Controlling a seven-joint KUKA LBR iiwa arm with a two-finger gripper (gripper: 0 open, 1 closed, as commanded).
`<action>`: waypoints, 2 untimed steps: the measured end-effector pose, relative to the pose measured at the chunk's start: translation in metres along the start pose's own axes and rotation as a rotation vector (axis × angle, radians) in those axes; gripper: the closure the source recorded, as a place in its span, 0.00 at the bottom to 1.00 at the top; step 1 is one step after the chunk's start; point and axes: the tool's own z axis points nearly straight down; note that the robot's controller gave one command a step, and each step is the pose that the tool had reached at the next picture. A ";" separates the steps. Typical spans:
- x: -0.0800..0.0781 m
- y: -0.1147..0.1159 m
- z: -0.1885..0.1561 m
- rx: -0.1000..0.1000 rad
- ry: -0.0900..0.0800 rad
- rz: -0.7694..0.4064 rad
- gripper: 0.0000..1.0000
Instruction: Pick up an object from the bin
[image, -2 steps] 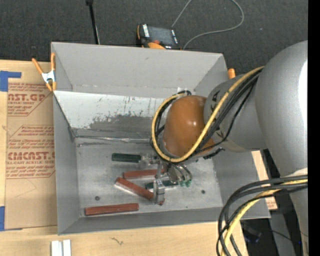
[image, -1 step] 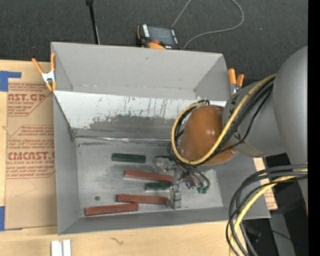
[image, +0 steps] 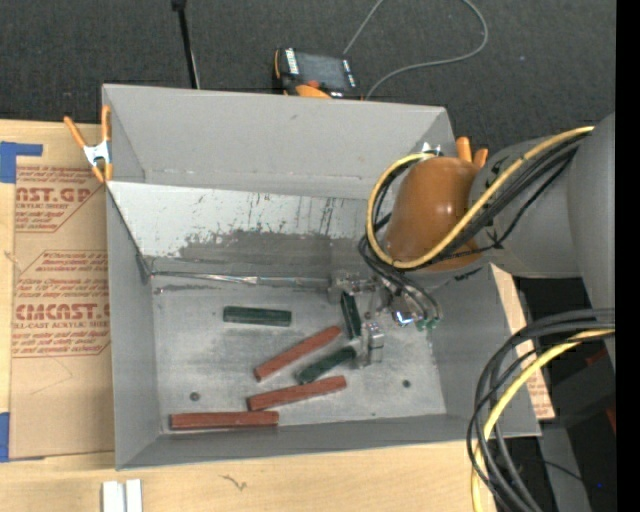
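My gripper (image: 366, 338) is low in the right half of the bin, under the orange cover. A short dark green bar (image: 350, 315) stands steeply tilted right against the gripper's left side; whether it is gripped I cannot tell. Just below the gripper lies another dark green bar (image: 326, 367), its right end touching the gripper's tip. A red-brown bar (image: 297, 353) lies slanted to the left of that, its upper end close to the gripper.
A second red-brown bar (image: 297, 394) lies near the front, a third (image: 223, 421) along the front left wall. One dark green bar (image: 257, 317) lies flat at mid-left. The arm and its cables overhang the bin's right wall.
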 end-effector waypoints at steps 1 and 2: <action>0.025 0.046 0.001 -0.006 0.008 -0.065 0.00; 0.024 0.044 0.001 -0.004 0.005 -0.061 1.00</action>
